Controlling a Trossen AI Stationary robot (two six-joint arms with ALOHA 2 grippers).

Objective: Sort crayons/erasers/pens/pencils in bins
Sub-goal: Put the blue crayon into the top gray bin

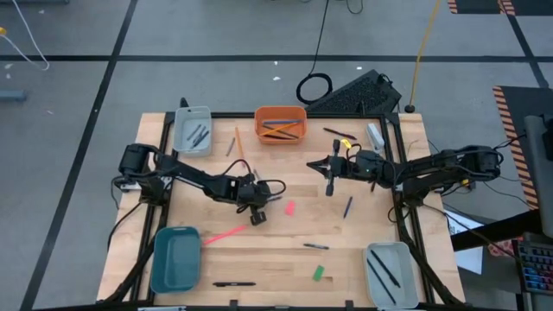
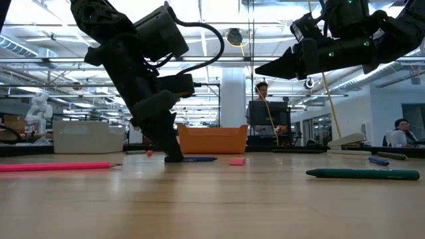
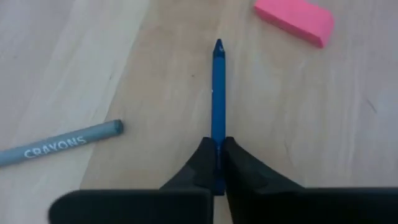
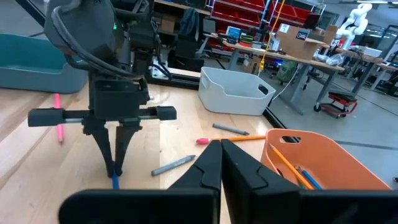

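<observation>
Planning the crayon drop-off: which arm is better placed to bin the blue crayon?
Left. The left gripper is shut on the blue crayon at table level; the right gripper hangs shut above the table.

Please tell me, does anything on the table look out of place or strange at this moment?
Nothing looks damaged or spilled. Loose items lie scattered because sorting is unfinished: the pink eraser, green eraser and pink pencil are outside any bin. The left gripper is shut on a blue crayon; the right gripper hovers shut.
</observation>
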